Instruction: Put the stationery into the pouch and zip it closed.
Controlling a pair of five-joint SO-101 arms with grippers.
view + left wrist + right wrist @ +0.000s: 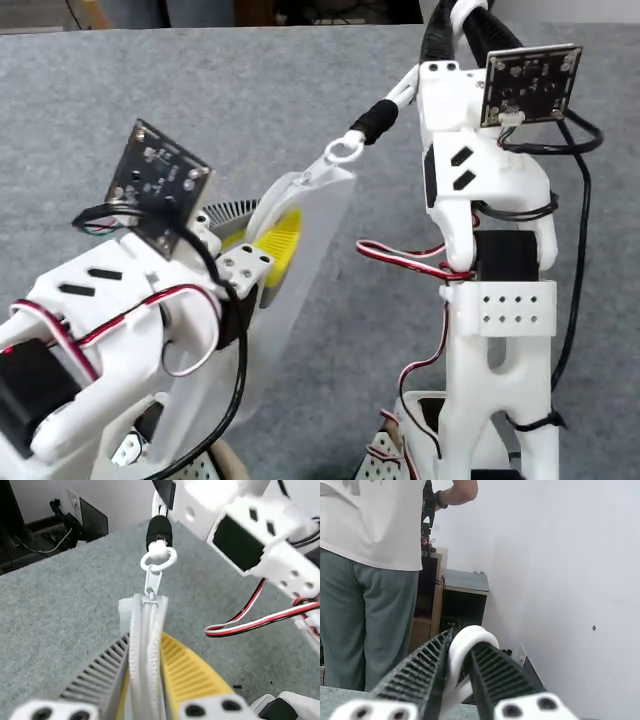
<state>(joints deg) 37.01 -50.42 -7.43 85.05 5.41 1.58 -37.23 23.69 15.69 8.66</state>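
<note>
left gripper (145, 641) clamped tight on the pouch (322, 225), holding it upright over the table (200, 90). right gripper (374, 121) pinched on the white cord loop on the zipper ring (343, 150) at the pouch's one o'clock end.

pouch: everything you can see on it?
The pouch is translucent white, soft plastic by its look, with a white zipper along its top edge, apparently closed up to the slider at the end. It is held tilted over the grey table. The left gripper clamps the zipper edge; the right gripper pinches the cord loop on the ring pull.
</note>
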